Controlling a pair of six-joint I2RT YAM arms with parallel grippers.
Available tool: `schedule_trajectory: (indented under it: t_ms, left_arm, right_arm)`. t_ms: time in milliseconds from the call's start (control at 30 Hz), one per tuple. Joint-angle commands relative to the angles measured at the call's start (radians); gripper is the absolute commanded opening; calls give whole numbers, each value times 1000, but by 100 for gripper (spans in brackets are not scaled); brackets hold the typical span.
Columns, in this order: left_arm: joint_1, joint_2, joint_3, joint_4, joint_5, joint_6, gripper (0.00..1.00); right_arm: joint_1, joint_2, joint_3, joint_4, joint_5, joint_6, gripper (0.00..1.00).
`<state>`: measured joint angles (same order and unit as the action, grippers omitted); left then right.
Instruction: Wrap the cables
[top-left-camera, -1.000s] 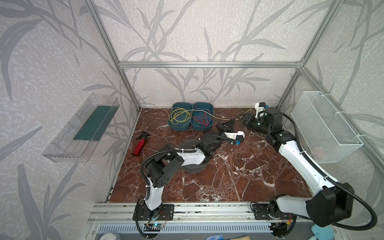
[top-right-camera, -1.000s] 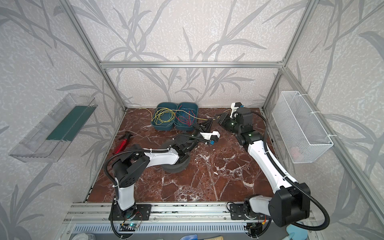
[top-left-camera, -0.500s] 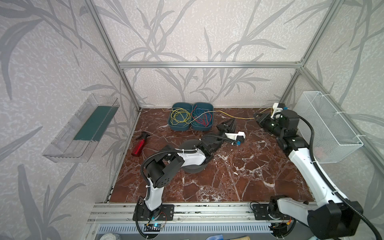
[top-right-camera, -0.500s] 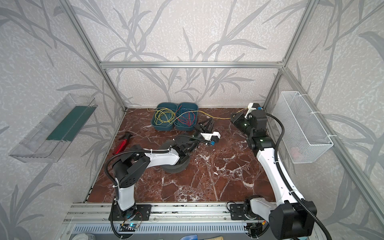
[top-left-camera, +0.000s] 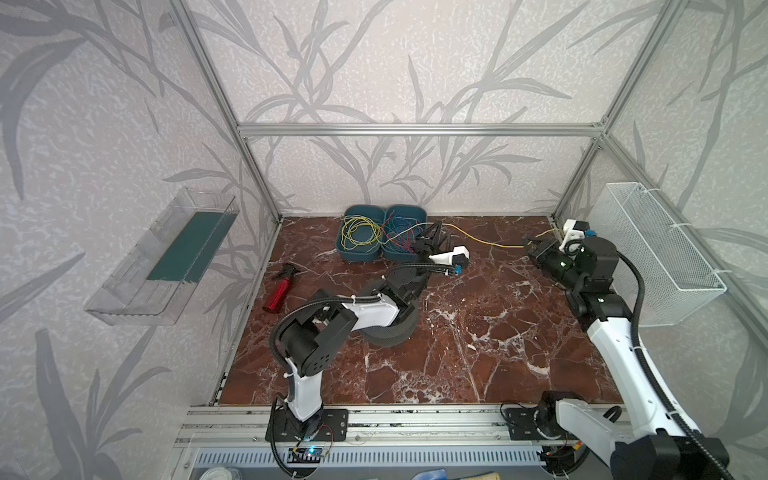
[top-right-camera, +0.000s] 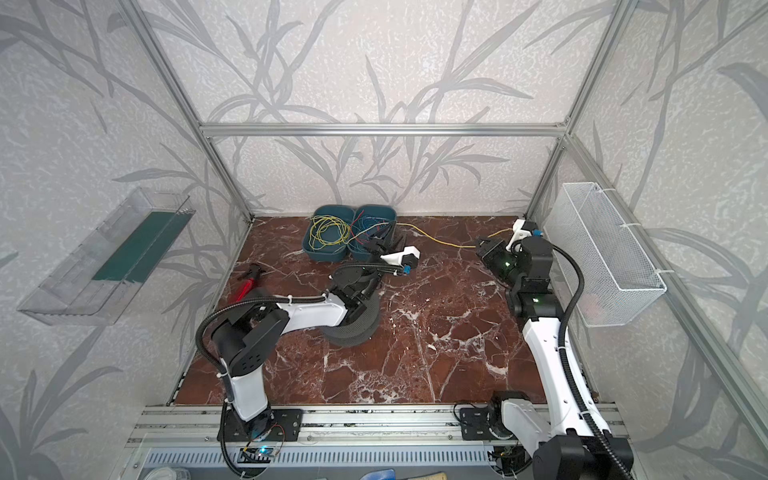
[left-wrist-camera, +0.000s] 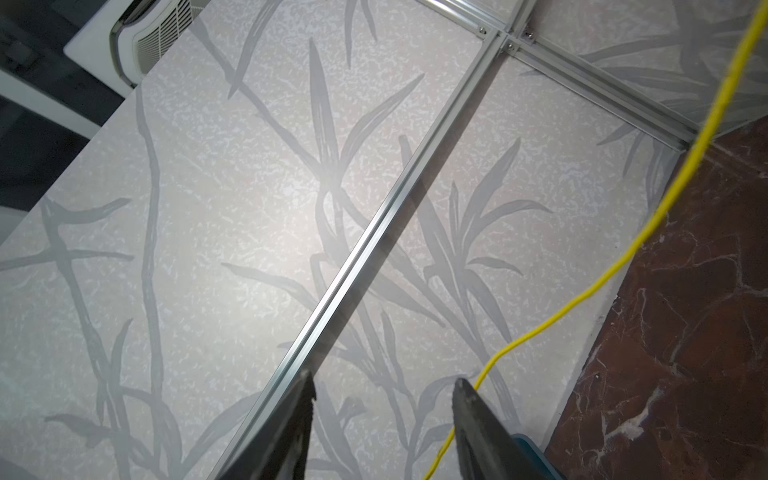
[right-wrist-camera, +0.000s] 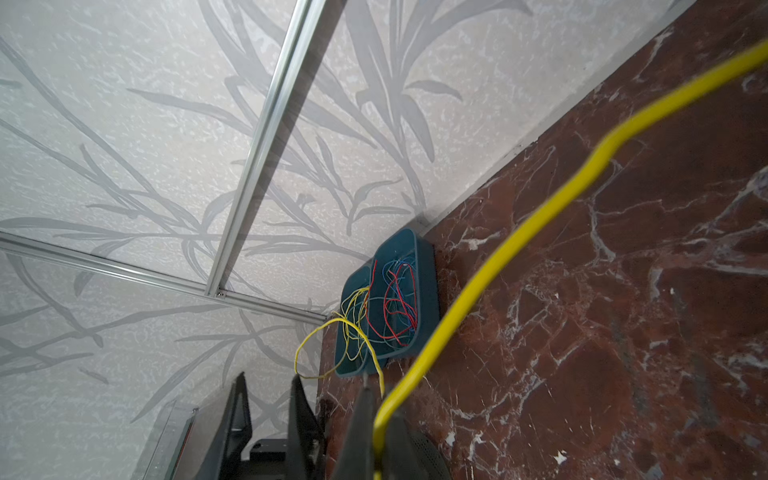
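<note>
**Yellow strand strung along the back of the marble table (top-left-camera: 478, 332): right end pinched, left end loose.**

Two teal bins (top-left-camera: 361, 257) sit against the back wall. The cables (top-left-camera: 359, 232) lie tangled in the one nearer the left wall, with red and blue wires (top-left-camera: 401, 235) in its neighbour. Your right gripper (right-wrist-camera: 380, 409), near the far right corner, is clamped on one yellow strand (top-left-camera: 482, 241) that spans back to the bins. Your left gripper (left-wrist-camera: 382, 382), beside the bins, has its jaws parted and grips nothing; the strand runs through the gap beside one finger (left-wrist-camera: 473, 419). My read: hold the right pinch firm with light tension, and close the left on the strand near the bin before looping. Watch that the tangle isn't dragged out.
</note>
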<state>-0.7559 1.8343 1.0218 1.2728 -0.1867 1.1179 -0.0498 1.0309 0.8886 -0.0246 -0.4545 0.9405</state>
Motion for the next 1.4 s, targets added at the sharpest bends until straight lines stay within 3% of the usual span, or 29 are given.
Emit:
schedule_trajectory:
  t_ms: [0, 167, 333, 433, 633, 900, 967, 1100, 1367]
  left_arm:
    - [58, -156, -6, -42, -125, -219, 58]
    - [145, -309, 20, -422, -174, -604, 58]
    - [304, -349, 102, -793, -100, -1032, 56]
    - [422, -339, 112, -883, -46, -1316, 55]
    - [666, -226, 133, -928, 238, -1785, 49]
    - [769, 42, 258, -793, 443, -1971, 51]
    - [784, 125, 320, -761, 498, -2023, 55]
    - [787, 196, 354, -738, 468, -2060, 56]
    - [794, 331, 416, -623, 524, -2230, 60]
  right_arm:
    - [-2, 9, -40, 105, -107, 30, 0]
    - [-2, 7, -37, 112, -110, 24, 0]
    - [-2, 2, -42, 117, -121, 24, 0]
    - [-3, -2, -51, 117, -121, 19, 0]
    - [-2, -6, -62, 119, -136, 3, 0]
    - [-2, -9, -102, 150, -156, 6, 0]
    - [-2, -8, -109, 153, -168, 6, 0]
    - [-2, -11, -125, 160, -161, 0, 0]
    - [-2, -5, -142, 167, -161, -8, 0]
